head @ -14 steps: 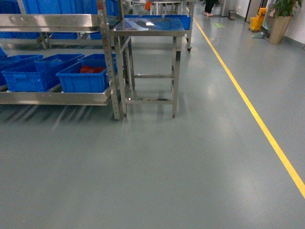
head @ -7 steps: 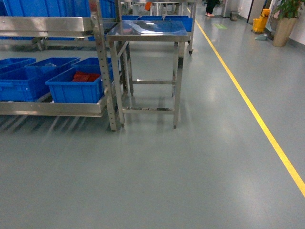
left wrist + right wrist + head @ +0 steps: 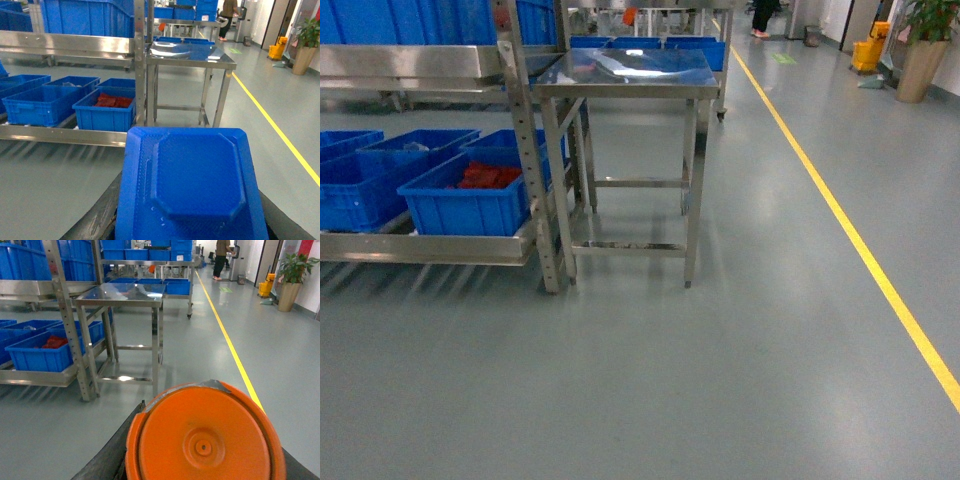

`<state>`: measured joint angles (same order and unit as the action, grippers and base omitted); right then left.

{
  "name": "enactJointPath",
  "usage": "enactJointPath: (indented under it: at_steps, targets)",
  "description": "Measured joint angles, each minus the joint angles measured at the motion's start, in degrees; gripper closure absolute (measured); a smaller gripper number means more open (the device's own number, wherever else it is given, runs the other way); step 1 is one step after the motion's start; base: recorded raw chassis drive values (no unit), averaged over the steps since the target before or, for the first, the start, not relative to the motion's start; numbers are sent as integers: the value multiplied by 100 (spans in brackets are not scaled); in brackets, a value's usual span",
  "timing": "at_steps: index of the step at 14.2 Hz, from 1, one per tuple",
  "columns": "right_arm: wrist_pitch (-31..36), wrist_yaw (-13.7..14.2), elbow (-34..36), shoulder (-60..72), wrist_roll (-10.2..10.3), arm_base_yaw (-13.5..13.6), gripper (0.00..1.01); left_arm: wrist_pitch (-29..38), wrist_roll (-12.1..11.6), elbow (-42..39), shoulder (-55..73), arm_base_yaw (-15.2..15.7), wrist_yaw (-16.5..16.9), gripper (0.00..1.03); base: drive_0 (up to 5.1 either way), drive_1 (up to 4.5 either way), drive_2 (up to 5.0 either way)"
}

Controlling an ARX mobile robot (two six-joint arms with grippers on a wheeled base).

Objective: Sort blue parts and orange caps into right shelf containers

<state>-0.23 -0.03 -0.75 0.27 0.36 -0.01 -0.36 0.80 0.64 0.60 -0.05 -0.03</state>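
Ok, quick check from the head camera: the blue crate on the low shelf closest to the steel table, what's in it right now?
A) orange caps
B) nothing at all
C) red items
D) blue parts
C: the crate nearest the steel table holds a pile of red items, also seen red in the left wrist view.

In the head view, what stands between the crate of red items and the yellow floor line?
A steel table and the shelf's upright post; past them, bare grey floor to the yellow line.
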Motion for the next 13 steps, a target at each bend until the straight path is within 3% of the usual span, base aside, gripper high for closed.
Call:
enactJointPath:
  at_steps: [13]
  targets:
    - [-15, 2, 0, 0, 2, 0, 58, -15, 0, 0, 0, 0, 0, 61, 3, 422, -415]
